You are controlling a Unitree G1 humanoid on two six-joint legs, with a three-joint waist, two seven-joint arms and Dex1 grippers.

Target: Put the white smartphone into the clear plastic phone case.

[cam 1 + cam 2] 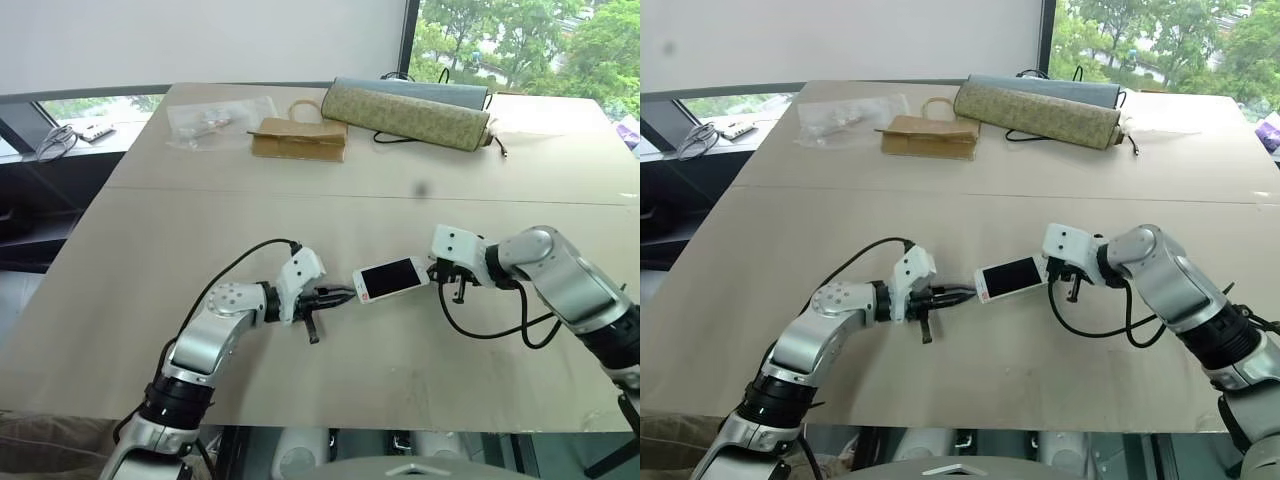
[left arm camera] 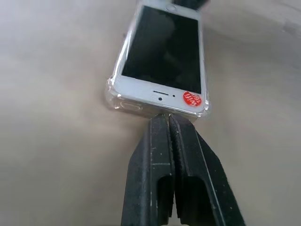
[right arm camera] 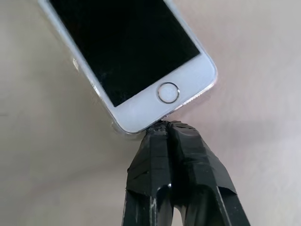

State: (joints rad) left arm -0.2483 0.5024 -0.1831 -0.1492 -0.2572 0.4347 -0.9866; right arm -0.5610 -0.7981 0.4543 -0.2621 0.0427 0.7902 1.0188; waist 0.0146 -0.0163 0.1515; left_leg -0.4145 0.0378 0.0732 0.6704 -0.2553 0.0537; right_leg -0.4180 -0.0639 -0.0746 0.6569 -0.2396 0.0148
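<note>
**A:** Head views. What lies between the two arms?

**B:** The white smartphone (image 1: 391, 279), screen up on the bench (image 1: 400, 180), near its middle. The left hand (image 1: 335, 296) meets the phone's end at 9 o'clock; the right hand (image 1: 447, 277) meets the opposite end at 3 o'clock. Well apart, toward 12 o'clock, sit a crinkled clear bag (image 1: 215, 120), a brown paper bag (image 1: 300, 138) and two rolled mats (image 1: 408, 112).

**A:** Left wrist view. How do the fingers stand?

**B:** Pressed fully together, holding nothing; their tips (image 2: 167, 123) butt against the earpiece end. The clear plastic phone case (image 2: 113, 94) wraps both corners here, so this end appears seated. A red sticker (image 2: 192, 98) marks one corner.

**A:** Right wrist view?

**B:** That hand is likewise closed and empty, its fingertips (image 3: 164, 129) at the home-button end. The case's glossy rim shows along one long edge and under the near corner; whether this end is fully seated cannot be told.

**A:** The risks, then?

**B:** Judged from this pose: two closed tips pushing from opposite ends could bow or lift the phone, popping a corner out of the shell. Off-centre pressure could spin the pair on the smooth bench. A tip might also slip under the rim and pry the case off.
</note>
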